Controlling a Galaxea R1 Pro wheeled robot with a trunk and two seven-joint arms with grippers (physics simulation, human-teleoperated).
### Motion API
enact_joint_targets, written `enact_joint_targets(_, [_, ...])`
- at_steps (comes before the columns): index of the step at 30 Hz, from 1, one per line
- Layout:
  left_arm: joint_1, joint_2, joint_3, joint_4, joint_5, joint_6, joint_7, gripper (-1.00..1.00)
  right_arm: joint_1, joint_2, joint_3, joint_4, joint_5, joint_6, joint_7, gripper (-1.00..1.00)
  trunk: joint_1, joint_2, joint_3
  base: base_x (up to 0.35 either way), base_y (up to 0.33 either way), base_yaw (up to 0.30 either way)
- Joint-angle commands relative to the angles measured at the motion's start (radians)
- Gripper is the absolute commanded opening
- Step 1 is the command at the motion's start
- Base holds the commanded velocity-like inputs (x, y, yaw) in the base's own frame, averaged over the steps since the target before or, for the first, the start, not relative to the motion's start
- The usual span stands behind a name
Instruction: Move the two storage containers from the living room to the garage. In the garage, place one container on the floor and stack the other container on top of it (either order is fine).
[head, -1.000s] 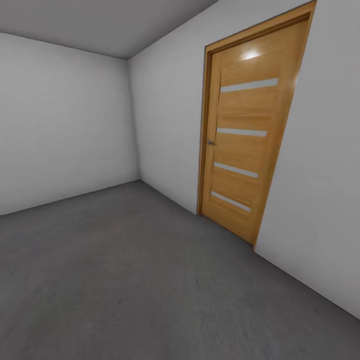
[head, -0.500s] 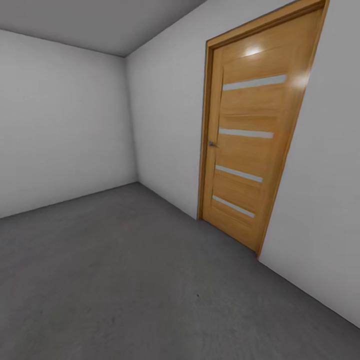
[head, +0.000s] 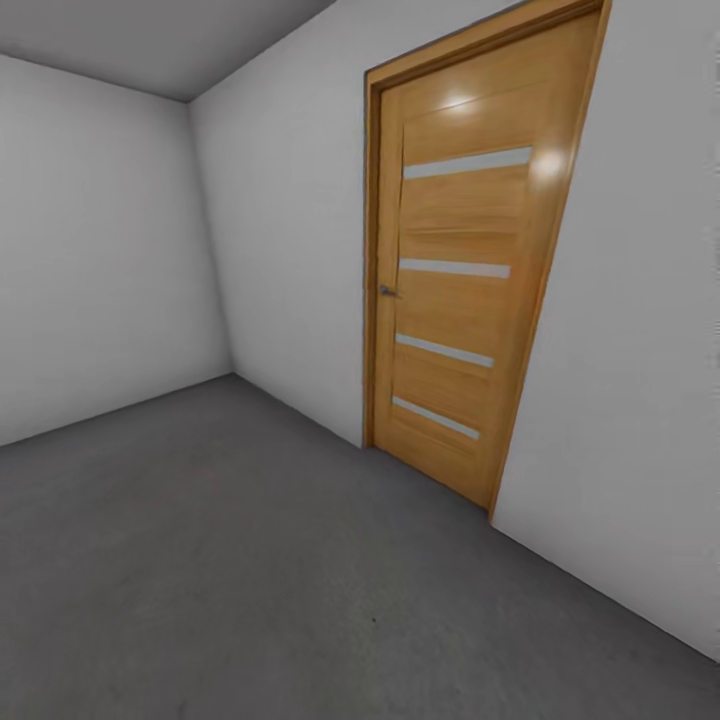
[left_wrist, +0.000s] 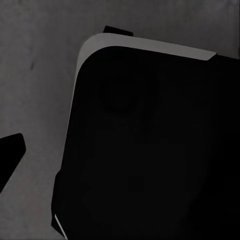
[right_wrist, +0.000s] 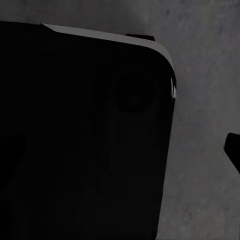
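Observation:
The two storage containers are out of view. I am in the garage: a dark grey mottled concrete floor runs to plain white-grey walls. In the left wrist view one dark fingertip pokes in at the picture's edge over the floor. Beside it is a large black, rounded part of my own body. The right wrist view is alike: a dark fingertip, grey floor and the same black bulk. Nothing is seen between the fingers.
A shut wooden side door with several pale horizontal strips and a small metal handle stands in the right-hand wall. The room's corner lies ahead to the left. Open concrete stretches in front of me.
The whole head picture has shifted, so the camera has moved. The door and the room corner now sit further left than half a second ago.

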Motion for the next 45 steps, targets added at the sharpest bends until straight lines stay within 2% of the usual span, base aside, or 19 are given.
enact_joint_targets(1, [0.0,0.0,0.0,0.0,0.005,-0.003,0.0,1.0,0.0,0.0,0.0,0.0,0.008,-0.003,0.0,1.0,0.001,0.0,-0.001,0.323,0.14,-0.285])
enact_joint_targets(9, [0.0,0.0,0.0,0.0,0.005,-0.003,0.0,1.0,0.0,-0.001,0.0,0.0,0.008,-0.002,0.002,1.0,0.001,0.0,-0.001,0.323,0.156,-0.215])
enact_joint_targets(31, [0.0,0.0,0.0,0.0,0.005,-0.002,0.0,1.0,0.0,-0.002,0.001,0.0,0.012,-0.004,0.001,1.0,0.001,0.0,-0.001,0.323,0.16,-0.017])
enact_joint_targets(45, [0.0,0.0,0.0,0.0,0.005,-0.002,0.0,1.0,0.0,-0.001,0.0,0.0,0.013,-0.004,0.0,1.0,0.001,0.0,-0.001,0.323,0.135,-0.255])
